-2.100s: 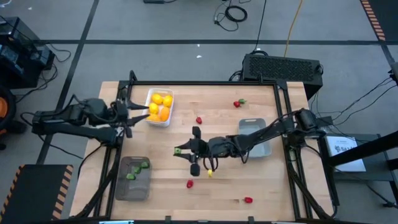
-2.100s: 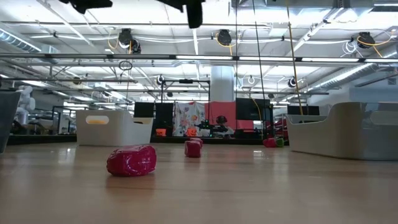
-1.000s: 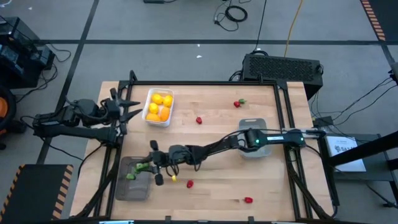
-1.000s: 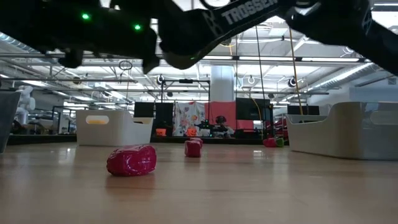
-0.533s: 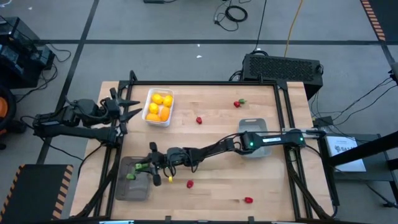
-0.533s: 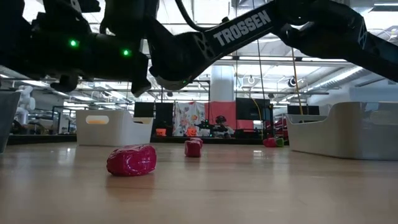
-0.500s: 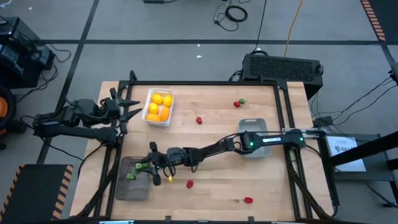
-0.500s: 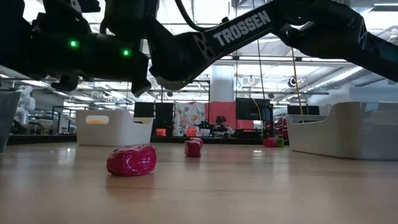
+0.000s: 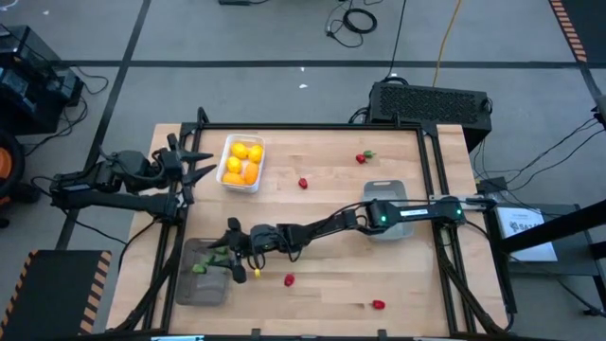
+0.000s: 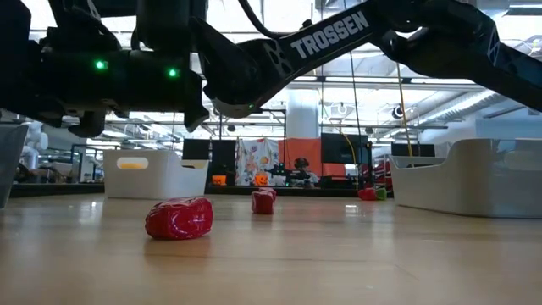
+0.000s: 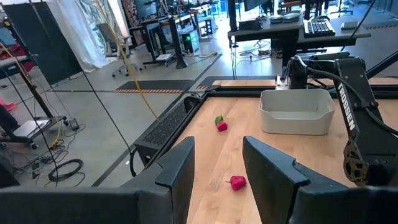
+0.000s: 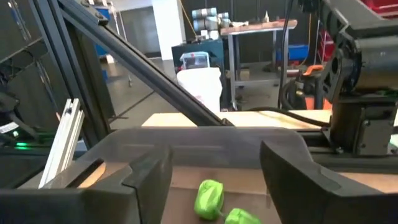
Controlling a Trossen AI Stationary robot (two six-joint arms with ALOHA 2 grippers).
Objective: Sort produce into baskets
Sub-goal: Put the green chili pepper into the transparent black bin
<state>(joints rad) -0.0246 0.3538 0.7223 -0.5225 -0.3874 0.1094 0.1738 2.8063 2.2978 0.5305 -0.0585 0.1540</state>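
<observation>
My right gripper [image 9: 225, 254] reaches across the table and hangs open over the right end of the dark grey basket [image 9: 201, 284]. In the right wrist view its fingers [image 12: 214, 165] stand wide apart with nothing between them. Two green pieces [image 12: 209, 198] lie on the basket floor below them. My left gripper [image 9: 204, 170] waits open and empty beside the white basket [image 9: 248, 188], which holds several yellow and orange fruits [image 9: 240, 163]. The light grey basket [image 9: 386, 192] stands at the right, partly under my right arm.
Red pieces lie loose on the table: one close to my right gripper [image 9: 289, 279], one near the front edge [image 9: 378, 304], one mid-table [image 9: 303, 183], and a red-and-green one at the far side [image 9: 364, 157]. A small yellow piece [image 9: 258, 272] is attached to my right gripper.
My right gripper has sunk lower over the dark grey basket while moving across to its right end. The loose pieces on the table and my left arm have kept still.
</observation>
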